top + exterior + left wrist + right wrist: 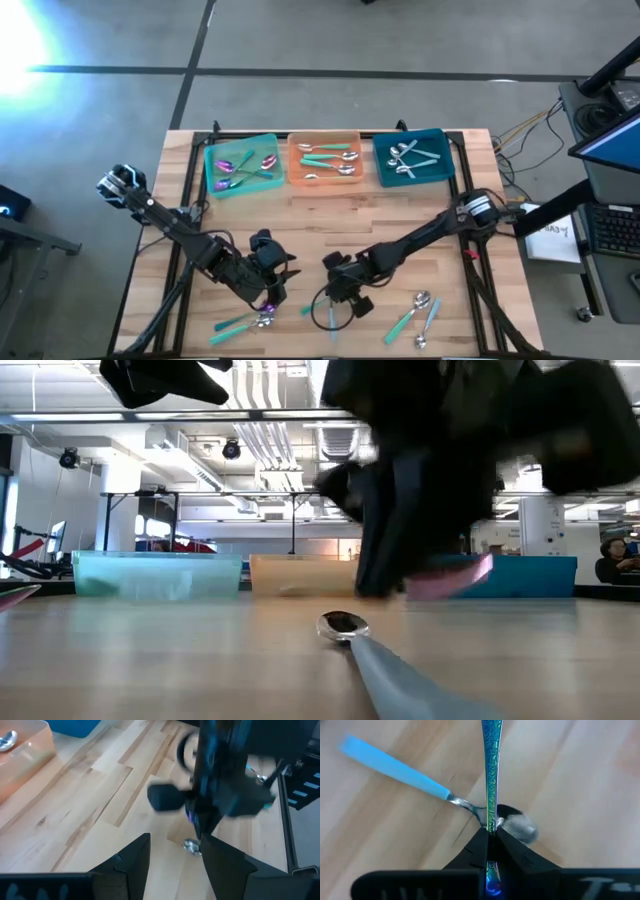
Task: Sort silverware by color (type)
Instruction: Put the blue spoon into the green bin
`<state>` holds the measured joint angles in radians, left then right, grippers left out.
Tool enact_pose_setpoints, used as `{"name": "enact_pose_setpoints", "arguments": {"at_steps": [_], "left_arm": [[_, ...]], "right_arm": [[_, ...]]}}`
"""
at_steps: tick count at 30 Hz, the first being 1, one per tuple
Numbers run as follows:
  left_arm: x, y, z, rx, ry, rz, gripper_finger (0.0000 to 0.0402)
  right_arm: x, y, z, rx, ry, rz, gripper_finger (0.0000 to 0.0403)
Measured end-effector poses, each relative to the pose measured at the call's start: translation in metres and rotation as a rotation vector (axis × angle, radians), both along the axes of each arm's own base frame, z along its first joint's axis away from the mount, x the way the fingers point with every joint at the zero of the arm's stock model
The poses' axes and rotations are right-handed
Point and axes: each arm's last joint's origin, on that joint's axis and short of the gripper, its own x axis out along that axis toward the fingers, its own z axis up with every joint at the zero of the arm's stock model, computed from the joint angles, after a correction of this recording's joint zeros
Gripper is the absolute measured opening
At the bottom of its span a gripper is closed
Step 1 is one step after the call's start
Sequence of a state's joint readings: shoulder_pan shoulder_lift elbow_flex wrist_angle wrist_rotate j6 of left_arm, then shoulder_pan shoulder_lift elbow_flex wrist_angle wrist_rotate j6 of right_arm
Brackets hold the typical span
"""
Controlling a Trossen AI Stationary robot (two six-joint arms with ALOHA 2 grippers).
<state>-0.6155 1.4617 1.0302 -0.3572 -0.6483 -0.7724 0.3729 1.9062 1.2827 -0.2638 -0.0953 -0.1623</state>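
Observation:
My right gripper (490,837) is shut on an iridescent spoon (490,775) above the near middle of the table (300,215). Under it a spoon with a silver head and light blue handle (400,767) lies flat on the wood; the low view shows this spoon (345,626) too. My left gripper (172,865) stands open just left of the right gripper (340,292), with nothing between its fingers. More spoons lie near the front edge: a purple-headed one (250,320) at left, silver-headed ones (415,315) at right. My right gripper pinches the iridescent spoon's embossed handle (491,822) between its two fingers. The fingers slant down from the table's right, and the handle runs on straight ahead of them. A pink-purple part (455,575) below the gripper hangs above the wood, so the spoon looks lifted clear.
Three trays stand in a row along the far edge: a green one (212,170) with purple-headed spoons, an orange one (296,165) with teal-handled spoons, and a teal one (382,165) with silver spoons. Bare wood lies between the trays and the arms.

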Motion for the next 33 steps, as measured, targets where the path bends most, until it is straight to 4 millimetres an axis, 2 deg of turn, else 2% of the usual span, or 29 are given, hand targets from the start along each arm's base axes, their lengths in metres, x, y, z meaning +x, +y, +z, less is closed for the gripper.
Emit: {"name": "enact_pose_setpoints", "arguments": {"at_steps": [3,11,15,23,33], "left_arm": [[0.001,-0.002,-0.005,-0.003,0.011,0.003,0.0159],[0.008,-0.015,-0.027,0.028,0.054,-0.029,0.0159],[0.013,-0.019,-0.037,0.031,0.095,-0.063,0.0159],[0.026,-0.027,-0.039,0.064,0.118,-0.124,0.0161],[0.041,-0.023,-0.047,0.106,0.154,-0.102,0.0179]], "right_arm": [[-0.005,-0.004,0.024,-0.010,-0.042,-0.056,0.0014],[-0.017,-0.016,0.063,-0.032,-0.095,-0.176,0.0013],[-0.018,-0.023,0.065,-0.019,-0.070,-0.220,0.0013],[-0.018,-0.026,0.063,-0.029,-0.058,-0.222,0.0013],[-0.014,-0.024,0.070,-0.011,-0.133,-0.203,0.0013]]}}
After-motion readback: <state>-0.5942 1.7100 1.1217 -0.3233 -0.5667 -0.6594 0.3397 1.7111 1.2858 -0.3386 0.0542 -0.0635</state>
